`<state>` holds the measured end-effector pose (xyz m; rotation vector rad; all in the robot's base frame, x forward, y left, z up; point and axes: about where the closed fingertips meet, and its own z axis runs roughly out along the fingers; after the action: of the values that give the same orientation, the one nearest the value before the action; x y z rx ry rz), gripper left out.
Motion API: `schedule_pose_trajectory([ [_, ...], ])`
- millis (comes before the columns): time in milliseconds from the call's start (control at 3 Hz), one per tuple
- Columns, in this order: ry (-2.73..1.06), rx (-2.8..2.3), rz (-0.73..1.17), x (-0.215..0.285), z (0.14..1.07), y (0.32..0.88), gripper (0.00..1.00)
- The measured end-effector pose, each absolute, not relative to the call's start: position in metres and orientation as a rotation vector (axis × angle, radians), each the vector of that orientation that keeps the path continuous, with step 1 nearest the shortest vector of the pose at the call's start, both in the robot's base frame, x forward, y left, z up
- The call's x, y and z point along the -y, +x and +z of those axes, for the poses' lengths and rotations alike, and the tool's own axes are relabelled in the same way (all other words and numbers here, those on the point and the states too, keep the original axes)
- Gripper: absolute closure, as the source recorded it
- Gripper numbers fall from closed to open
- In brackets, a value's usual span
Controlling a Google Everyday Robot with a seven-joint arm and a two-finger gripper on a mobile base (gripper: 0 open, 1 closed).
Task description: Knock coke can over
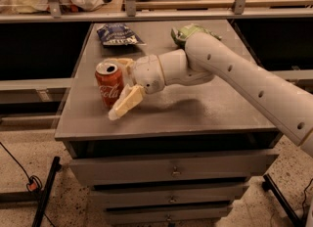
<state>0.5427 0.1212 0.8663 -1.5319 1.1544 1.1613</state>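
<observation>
— Where is the coke can point(108, 84)?
— Left of centre in the frame, upright on the grey table point(205, 111), toward its left edge, silver top up.
— And the gripper point(120, 88)?
— Just right of the can, its fingers spread. One pale finger point(126, 104) slants down past the can's lower right, and the other shows behind its top rim. The can stands in the gap, but I cannot tell whether they touch it.
— Anything else?
— A blue snack bag point(117, 34) at upper left, and a green snack bag point(182, 33) behind the arm point(244, 79).
</observation>
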Motion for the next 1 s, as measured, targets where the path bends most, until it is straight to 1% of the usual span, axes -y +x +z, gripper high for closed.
schedule_pose_trajectory([
  [667, -1.641, -1.145, 1.186, -0.1259, 0.8648, 0.5365, 0.0],
  [1000, -1.679, -1.149, 1.19, -0.1278, 0.8653, 0.5333, 0.16],
])
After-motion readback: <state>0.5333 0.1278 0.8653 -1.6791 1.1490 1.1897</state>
